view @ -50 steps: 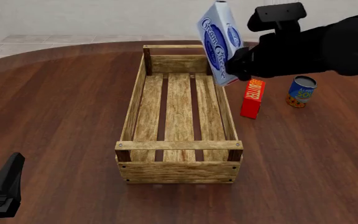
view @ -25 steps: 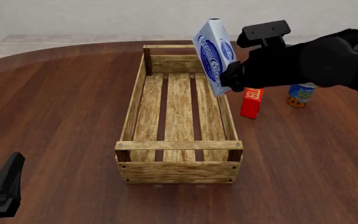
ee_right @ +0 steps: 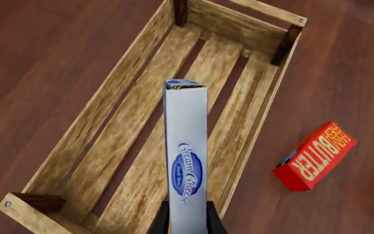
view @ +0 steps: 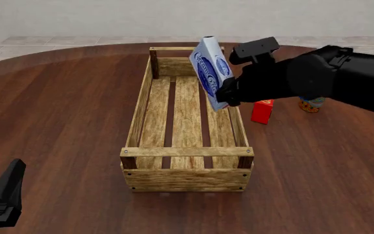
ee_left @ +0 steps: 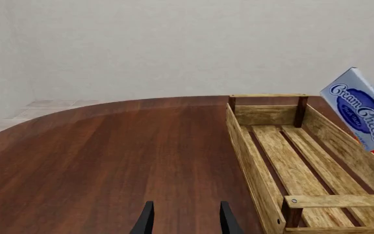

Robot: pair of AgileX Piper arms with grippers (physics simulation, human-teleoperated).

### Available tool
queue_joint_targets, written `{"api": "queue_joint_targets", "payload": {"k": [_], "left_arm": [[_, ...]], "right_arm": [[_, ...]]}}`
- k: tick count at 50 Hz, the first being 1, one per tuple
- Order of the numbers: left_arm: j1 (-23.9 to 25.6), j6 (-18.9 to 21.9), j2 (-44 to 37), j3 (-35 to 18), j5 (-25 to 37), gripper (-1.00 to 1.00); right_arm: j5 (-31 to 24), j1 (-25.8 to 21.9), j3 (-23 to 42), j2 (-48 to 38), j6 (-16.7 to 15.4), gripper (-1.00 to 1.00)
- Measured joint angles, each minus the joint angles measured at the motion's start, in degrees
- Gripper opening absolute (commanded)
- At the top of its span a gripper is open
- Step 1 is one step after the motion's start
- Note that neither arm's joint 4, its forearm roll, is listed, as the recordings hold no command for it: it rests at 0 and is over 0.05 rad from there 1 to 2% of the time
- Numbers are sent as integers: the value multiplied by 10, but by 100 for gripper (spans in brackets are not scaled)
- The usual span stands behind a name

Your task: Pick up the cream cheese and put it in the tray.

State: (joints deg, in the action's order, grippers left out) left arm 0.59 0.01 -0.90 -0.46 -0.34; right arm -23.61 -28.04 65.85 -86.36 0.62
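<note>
The cream cheese (view: 211, 72), a flat white-grey box with a dark blue oval logo, hangs tilted in the air over the far right part of the tray (view: 137, 122), a long light-wood crate. My right gripper (view: 229, 95) is shut on the box's lower end. The right wrist view shows the cream cheese (ee_right: 187, 161) edge-on above the tray's slats (ee_right: 135, 141). The left wrist view shows the cream cheese (ee_left: 362, 114) above the tray's right side. My left gripper (ee_left: 183, 222) stands open and empty, low at the near left of the table.
A narrow red butter box (view: 262, 110) lies on the table just right of the tray, partly behind my right arm. A blue can (view: 311, 103) peeks out further right. Dark wood tabletop (view: 64, 112) spreads left of the tray.
My right gripper has carried the cream cheese leftward and downward, from right of the tray's far end to above its right slats. The left gripper has not moved.
</note>
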Motion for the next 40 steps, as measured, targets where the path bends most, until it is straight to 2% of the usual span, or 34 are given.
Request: {"api": "queue_joint_targets", "payload": {"k": [40], "left_arm": [[0,0,1,0,0,100]], "right_arm": [[17,-32,20,-89,-18,-100]]}}
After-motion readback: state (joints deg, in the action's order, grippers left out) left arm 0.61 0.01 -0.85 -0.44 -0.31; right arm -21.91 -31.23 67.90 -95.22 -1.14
